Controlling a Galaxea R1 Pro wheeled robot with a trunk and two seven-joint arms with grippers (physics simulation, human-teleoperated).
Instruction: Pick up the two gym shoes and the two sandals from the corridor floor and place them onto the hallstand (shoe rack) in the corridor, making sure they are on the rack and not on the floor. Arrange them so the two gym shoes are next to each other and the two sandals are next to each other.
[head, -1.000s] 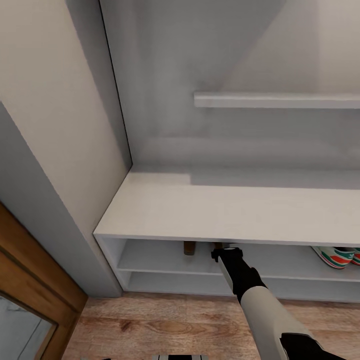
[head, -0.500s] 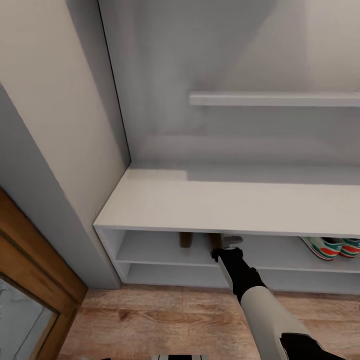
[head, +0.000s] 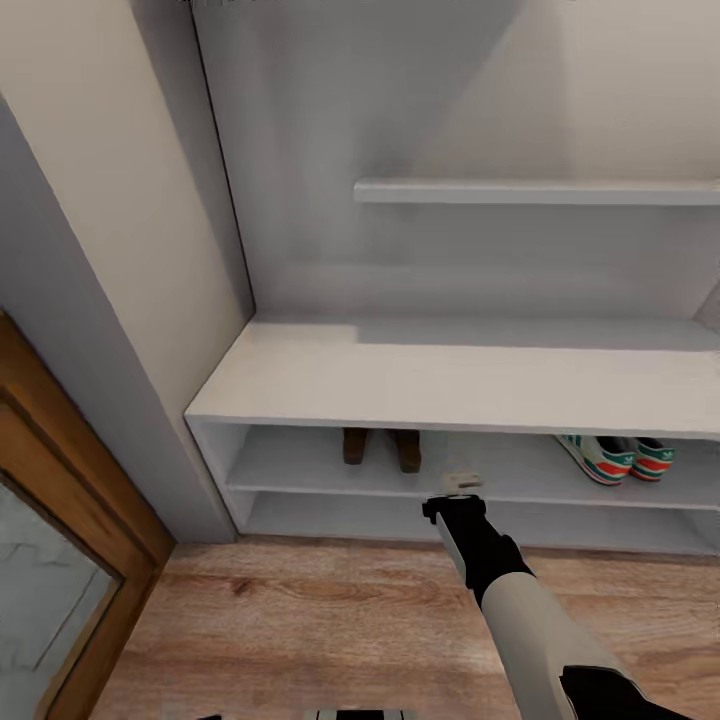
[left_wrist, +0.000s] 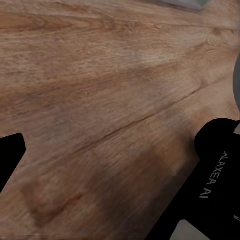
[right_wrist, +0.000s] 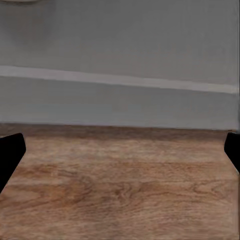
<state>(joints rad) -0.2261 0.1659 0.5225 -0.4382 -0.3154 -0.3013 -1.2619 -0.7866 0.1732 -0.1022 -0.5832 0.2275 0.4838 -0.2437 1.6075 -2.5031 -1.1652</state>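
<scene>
Hallstand: you face the pale grey-white hallstand (head: 400, 385), its bench top bare, two low open shelves beneath and a wall shelf (head: 540, 191) above.
Sandals: your two dark brown sandals (head: 381, 449) stand side by side, close together, on the upper of the low shelves, toward its left half (only their ends show under the bench edge).
Gym shoes: the two gym shoes (head: 613, 457) sit next to each other on that same shelf, well to the right of the sandals, white with green stripes and red-orange patches.
Right gripper: your right gripper (head: 461, 483) hangs at the end of the outstretched arm, just in front of the shelf edge, between the two pairs and touching neither. In the right wrist view its dark fingertips (right_wrist: 11, 152) stand wide apart at either edge with nothing between them, so it is released.
Left gripper: in the left wrist view one dark fingertip (left_wrist: 10, 152) shows over the planks; you cannot tell from this whether the left gripper is released or clenched.
Corridor floor: the light brown corridor floor (head: 330, 630) runs up to the foot of the unit.
Door: a wooden door frame (head: 70, 480) stands at your left.
</scene>
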